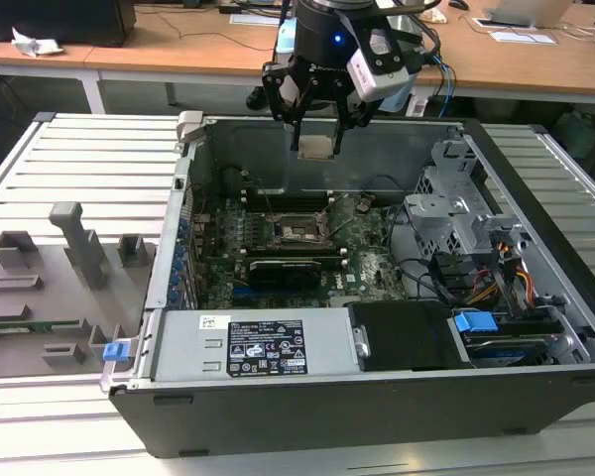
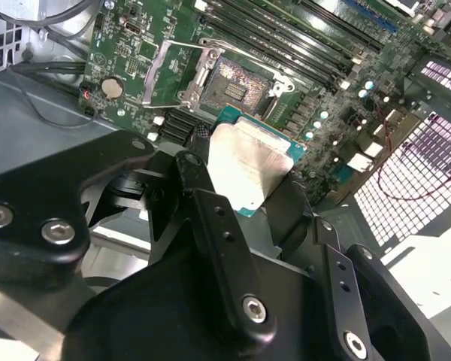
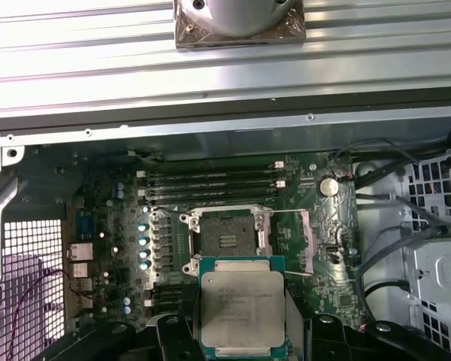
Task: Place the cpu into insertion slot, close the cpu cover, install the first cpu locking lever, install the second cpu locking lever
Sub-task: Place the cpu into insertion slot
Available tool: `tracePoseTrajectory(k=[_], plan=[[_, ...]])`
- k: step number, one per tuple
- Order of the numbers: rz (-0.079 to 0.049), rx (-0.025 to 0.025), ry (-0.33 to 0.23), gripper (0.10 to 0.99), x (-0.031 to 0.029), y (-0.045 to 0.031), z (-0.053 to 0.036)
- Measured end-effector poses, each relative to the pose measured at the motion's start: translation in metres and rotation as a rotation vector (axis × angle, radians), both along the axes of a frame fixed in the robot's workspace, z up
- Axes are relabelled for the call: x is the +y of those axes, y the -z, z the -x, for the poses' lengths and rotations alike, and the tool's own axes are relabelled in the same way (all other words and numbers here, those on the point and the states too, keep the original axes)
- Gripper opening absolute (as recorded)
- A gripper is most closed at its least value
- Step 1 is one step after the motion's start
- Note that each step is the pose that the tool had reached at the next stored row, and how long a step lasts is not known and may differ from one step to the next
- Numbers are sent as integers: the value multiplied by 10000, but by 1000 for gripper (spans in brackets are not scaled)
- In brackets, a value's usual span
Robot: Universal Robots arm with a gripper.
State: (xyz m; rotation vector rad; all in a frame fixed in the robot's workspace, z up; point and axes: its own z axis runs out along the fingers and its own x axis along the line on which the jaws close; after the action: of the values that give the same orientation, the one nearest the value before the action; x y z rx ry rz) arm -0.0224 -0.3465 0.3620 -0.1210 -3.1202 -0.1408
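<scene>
— What does the cpu (image 3: 243, 308) look like?

— It is a small flat square. The top is a dull silver-beige metal plate with fine print on it, and a thin blue-green edge runs round the plate. In the second wrist view the metal top (image 2: 244, 162) catches the light and looks almost white.

— And where is it relative to the gripper (image 3: 243, 335)?

— It sits between the two black fingers (image 2: 203, 195), one pressing on each of two opposite edges. The gripper is open about as wide as the cpu and carries it flat, metal side up. Only a thin edge of the square sticks out past the fingertips.

— Where is all this in the scene?

— In the exterior view the gripper (image 1: 317, 139) hangs over the open computer case (image 1: 327, 416), near its far wall. The cpu (image 1: 315, 147) is in the air, well above the green circuit board (image 1: 367, 258).

— So it is not in the insertion slot (image 3: 227, 237)?

— No, it is apart from it. The slot lies bare on the board below, its dark centre uncovered. The cpu cover (image 2: 152, 79) is swung open and lies just beside the slot, hinged at one side of it.
</scene>
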Motion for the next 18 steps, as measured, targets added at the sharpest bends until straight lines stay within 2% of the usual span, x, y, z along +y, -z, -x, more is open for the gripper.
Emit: tracePoseTrajectory(k=[18], plan=[[0, 0, 419, 541, 0, 0, 0]])
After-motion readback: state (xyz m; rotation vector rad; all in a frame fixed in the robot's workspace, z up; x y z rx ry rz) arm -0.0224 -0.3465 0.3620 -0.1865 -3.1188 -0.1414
